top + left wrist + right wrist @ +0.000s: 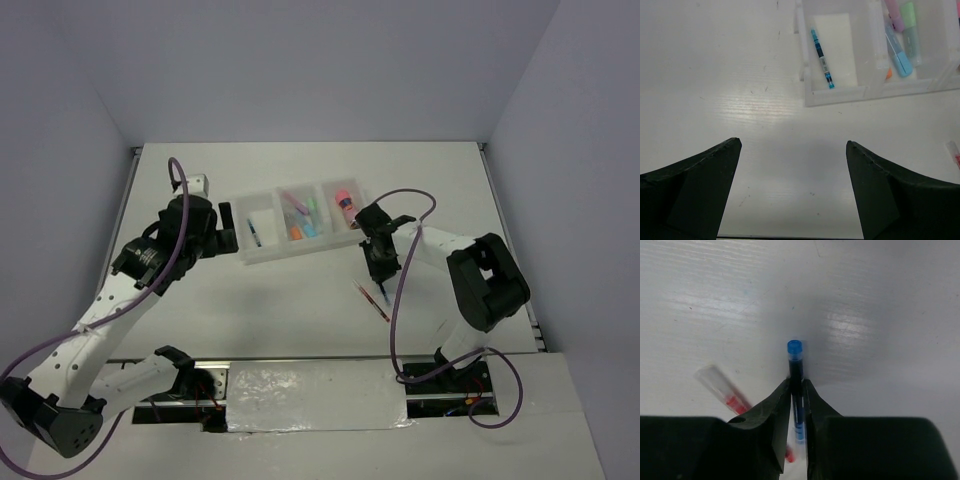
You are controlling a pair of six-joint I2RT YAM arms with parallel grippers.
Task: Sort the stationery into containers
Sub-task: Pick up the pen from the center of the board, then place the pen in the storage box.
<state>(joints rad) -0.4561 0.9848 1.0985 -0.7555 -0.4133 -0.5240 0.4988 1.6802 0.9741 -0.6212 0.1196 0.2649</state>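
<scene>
Two pens counted outside the tray (pixel 262 256): a blue pen (pixel 796 365) pinched between the nearly closed jaws of the right gripper (pixel 797 390), cap end poking past the fingertips, and a red pen (pixel 726 392) lying flat on the bench beneath it, right of centre. Judged as the grasping step for the blue pen, not yet raised off the surface. Next called for a lift and a short swing toward the far edge and across to the tray's left compartment, beside the second blue pen (pixel 821 57) lying there, then a low release to stop a bounce; afterwards, back for the red pen. Found markers (pixel 900 56) in the middle compartment and a pink-orange cylinder (pixel 345 201) in the right. Right arm folded, elbow toward the right edge, wrist pointing down by the tray's near right corner. Left gripper (pixel 792 145) spread wide and empty above bare bench off the tray's left end.
</scene>
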